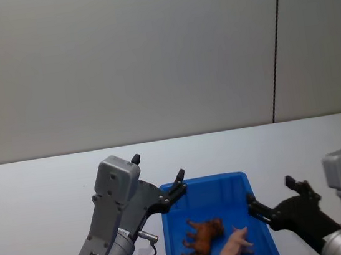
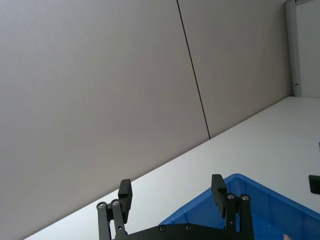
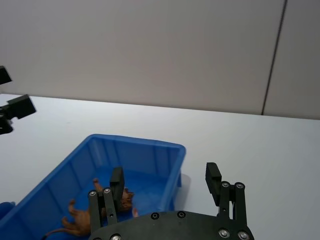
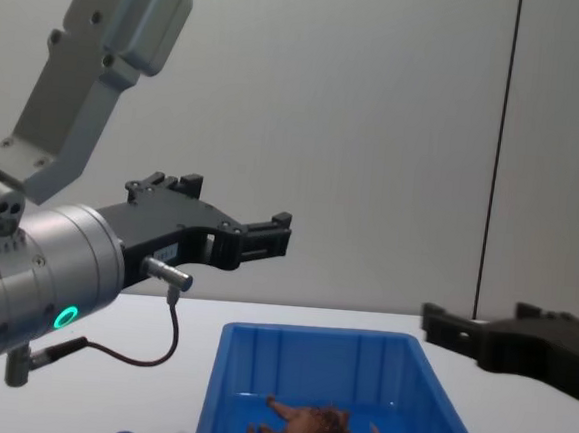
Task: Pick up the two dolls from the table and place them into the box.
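The left tool (image 1: 158, 168) hangs above the worktop (image 1: 34, 189), over the far left corner of the box (image 1: 209, 179). Its fingers are spread wide and hold nothing. On the floor of the box lies the brown doll (image 1: 204, 236), lower than this tool and to its right, well apart from it. Just beside it, on the right, lies the pink doll (image 1: 236, 244). The right tool (image 1: 270, 191) is raised by the right rim of the box. Its fingers are also wide apart and empty, near the pink doll but not touching it.
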`<control>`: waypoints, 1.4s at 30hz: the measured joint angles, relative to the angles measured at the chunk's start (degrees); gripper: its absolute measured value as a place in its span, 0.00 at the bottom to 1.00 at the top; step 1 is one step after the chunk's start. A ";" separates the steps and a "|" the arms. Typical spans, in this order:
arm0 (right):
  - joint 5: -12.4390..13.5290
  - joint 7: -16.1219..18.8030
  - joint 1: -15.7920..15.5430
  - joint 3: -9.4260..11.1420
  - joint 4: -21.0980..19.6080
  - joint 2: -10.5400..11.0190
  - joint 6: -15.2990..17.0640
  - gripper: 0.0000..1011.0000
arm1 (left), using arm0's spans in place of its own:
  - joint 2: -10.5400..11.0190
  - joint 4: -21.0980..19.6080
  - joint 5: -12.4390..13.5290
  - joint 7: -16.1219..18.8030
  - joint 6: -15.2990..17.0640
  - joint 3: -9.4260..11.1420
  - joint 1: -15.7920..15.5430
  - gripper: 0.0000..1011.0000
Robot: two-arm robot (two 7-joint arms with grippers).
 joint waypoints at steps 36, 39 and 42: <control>3.04 -6.80 -4.58 2.03 -3.53 2.51 -2.46 0.99 | 4.00 -4.71 -4.00 3.50 7.48 -2.11 3.98 0.99; 3.07 -6.88 -4.65 2.06 -3.57 2.54 -2.49 0.99 | 4.49 -5.00 -4.77 3.51 8.43 -2.44 4.34 0.99; 3.09 -6.93 -4.69 2.07 -3.59 2.55 -2.50 0.99 | 5.01 -5.19 -5.67 3.46 9.54 -2.82 4.75 0.99</control>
